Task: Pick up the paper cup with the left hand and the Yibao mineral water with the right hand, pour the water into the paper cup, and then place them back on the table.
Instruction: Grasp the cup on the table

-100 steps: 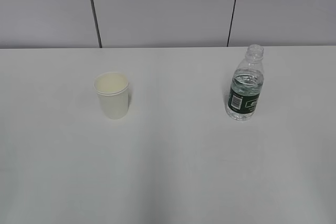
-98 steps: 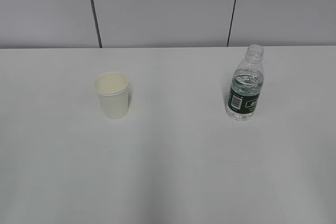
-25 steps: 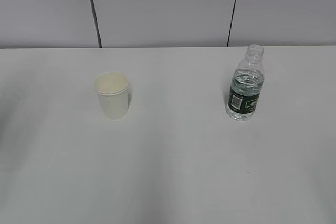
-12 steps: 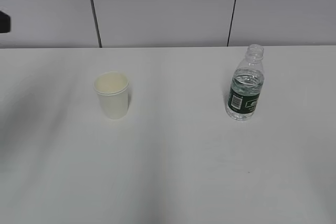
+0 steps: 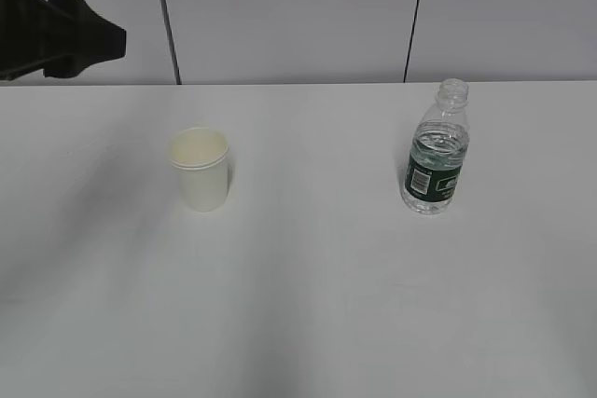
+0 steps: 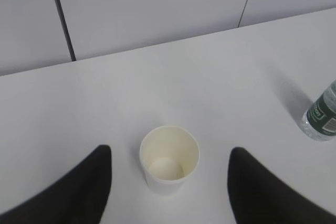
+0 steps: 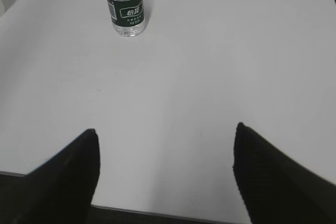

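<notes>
The paper cup (image 5: 199, 169) stands upright and empty on the white table (image 5: 308, 305), left of centre. The Yibao mineral water (image 5: 436, 149) stands upright at the right, capless, with a dark green label. My left hand (image 5: 58, 39) enters at the upper left, high above the table and left of the cup. In the left wrist view the left gripper (image 6: 169, 153) is open, its fingertips (image 6: 100, 156) wide on either side of the cup (image 6: 169, 157). My right gripper (image 7: 165, 132) is open over the table's near edge, well short of the bottle (image 7: 124, 3).
A grey panelled wall (image 5: 298, 16) with dark vertical seams stands behind the table. The table's front edge (image 7: 157, 213) shows at the bottom of the right wrist view. The bottle also shows at the right edge of the left wrist view (image 6: 321, 119).
My left hand has come into the exterior view from the upper left edge and moved right. The cup and bottle have not moved.
</notes>
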